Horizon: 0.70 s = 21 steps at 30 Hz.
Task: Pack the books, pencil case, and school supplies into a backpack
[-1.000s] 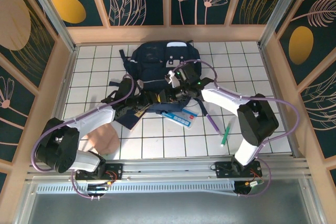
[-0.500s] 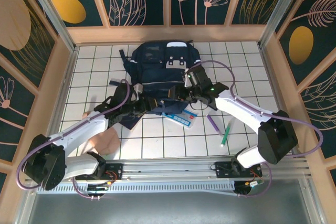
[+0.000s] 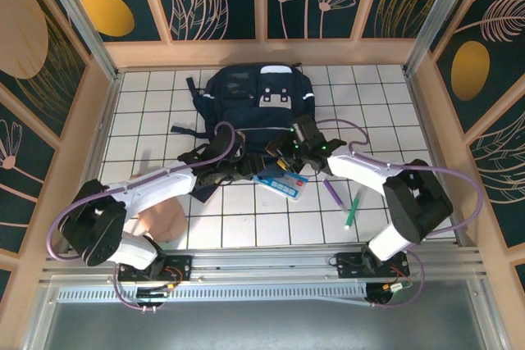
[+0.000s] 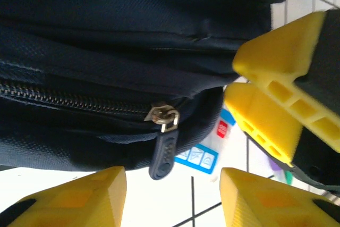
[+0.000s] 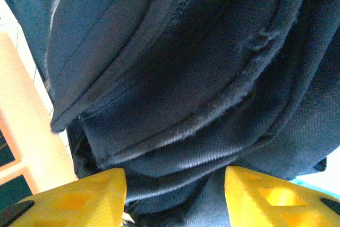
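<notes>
While both arms reach out over the white-tiled worktop (image 3: 246,219), I see the green pen (image 3: 351,212) nearest me and the purple pen (image 3: 333,193) just past it. Both lie flat, off the near right corner of the backpack (image 3: 256,100) and clear of its fabric. A flat blue-and-white case (image 3: 280,184) lies at the backpack's near edge, its far end tucked against the fabric. My left tool (image 4: 171,176) and right tool (image 5: 175,176) sit side by side at that same edge. The left tool is spread and grips nothing, with the zipper pull (image 4: 163,152) dangling just above its gap. The right tool is spread too, dark fabric sagging toward its gap. Beyond them the backpack lies flat, patches up.
</notes>
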Each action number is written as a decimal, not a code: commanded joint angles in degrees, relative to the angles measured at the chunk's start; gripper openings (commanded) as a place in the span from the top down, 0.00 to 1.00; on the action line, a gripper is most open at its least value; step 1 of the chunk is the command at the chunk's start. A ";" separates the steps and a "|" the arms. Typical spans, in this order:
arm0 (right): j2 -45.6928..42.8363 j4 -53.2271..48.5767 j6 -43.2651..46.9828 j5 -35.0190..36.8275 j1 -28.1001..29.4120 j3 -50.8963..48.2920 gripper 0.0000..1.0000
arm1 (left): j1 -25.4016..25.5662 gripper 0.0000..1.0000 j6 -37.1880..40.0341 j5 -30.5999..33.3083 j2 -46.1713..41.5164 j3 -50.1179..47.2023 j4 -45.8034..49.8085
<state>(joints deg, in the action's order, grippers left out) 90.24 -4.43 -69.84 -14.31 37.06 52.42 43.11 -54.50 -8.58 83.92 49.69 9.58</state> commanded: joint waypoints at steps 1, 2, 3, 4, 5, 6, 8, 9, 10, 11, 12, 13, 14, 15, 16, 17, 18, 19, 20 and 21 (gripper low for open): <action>2.39 3.29 -3.60 3.21 -0.25 1.25 0.53 | 0.57 0.51 -3.28 2.26 1.40 0.79 0.01; 2.87 4.01 -3.34 3.59 -0.19 1.55 0.56 | 0.56 0.52 -3.77 2.86 1.75 0.72 -0.54; 3.31 4.73 -3.15 3.80 -0.08 1.86 0.62 | 0.51 0.54 -3.86 3.80 2.07 0.72 -0.91; 3.58 5.55 -3.34 3.95 0.01 2.04 0.65 | 0.61 0.57 -3.87 5.16 2.60 1.00 -0.82; 3.80 6.18 -3.31 4.02 0.04 2.11 0.71 | 0.57 0.60 -3.73 6.06 3.21 1.32 -0.56; 3.89 6.63 -3.13 4.09 0.28 2.35 0.78 | 0.54 0.65 -3.12 6.61 3.75 1.85 -0.48; 3.56 6.33 -2.40 5.09 0.69 2.88 0.92 | 0.57 0.82 -1.64 7.28 4.53 3.11 0.54; 3.05 5.88 -1.80 6.01 0.95 3.05 0.98 | 0.56 0.88 -0.82 8.10 4.52 3.85 1.69; 2.48 5.16 -1.14 7.19 1.25 3.25 1.00 | 0.56 0.92 0.09 8.85 4.14 4.22 2.61; 1.96 4.53 -0.47 8.14 1.42 3.34 1.00 | 0.47 0.97 0.93 9.81 3.62 4.42 3.45; 1.35 3.74 0.27 9.21 1.53 3.30 1.00 | 0.38 1.00 1.90 11.07 2.68 4.34 4.16; 0.72 2.70 1.09 10.33 1.61 3.46 1.00 | 0.29 1.00 2.79 11.55 1.52 4.11 4.30; 0.39 2.03 1.83 10.94 1.61 3.48 1.00 | 0.07 1.00 3.66 11.34 0.50 3.74 3.99; 0.00 1.26 3.05 11.60 1.57 3.50 1.00 | -0.11 1.00 4.56 10.93 -0.79 3.23 3.58; -0.30 0.34 4.24 12.40 1.61 3.64 1.00 | -0.30 1.00 5.32 10.01 -2.18 2.75 3.07; -0.58 -0.59 5.34 13.34 1.58 3.86 1.00 | -0.57 1.00 5.66 9.21 -3.43 2.14 2.71; -0.88 -1.75 6.35 14.32 1.59 3.98 1.00 | -1.12 1.00 5.67 8.29 -5.10 1.26 2.41; -1.26 -2.51 7.65 15.00 1.62 4.04 1.00 | -1.73 1.00 5.36 7.32 -6.91 0.14 1.84; -1.68 -3.30 8.53 16.88 1.60 3.94 1.00 | -2.50 1.00 4.99 6.64 -8.50 -1.13 1.30; -2.11 -3.90 9.28 18.02 1.45 3.64 1.00 | -3.62 1.00 4.80 5.97 -10.45 -2.74 0.58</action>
<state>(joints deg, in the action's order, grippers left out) 90.83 -5.04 -65.28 -3.31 38.63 54.30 41.54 -50.68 -0.89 77.91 50.04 10.87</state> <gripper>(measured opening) 0.050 0.050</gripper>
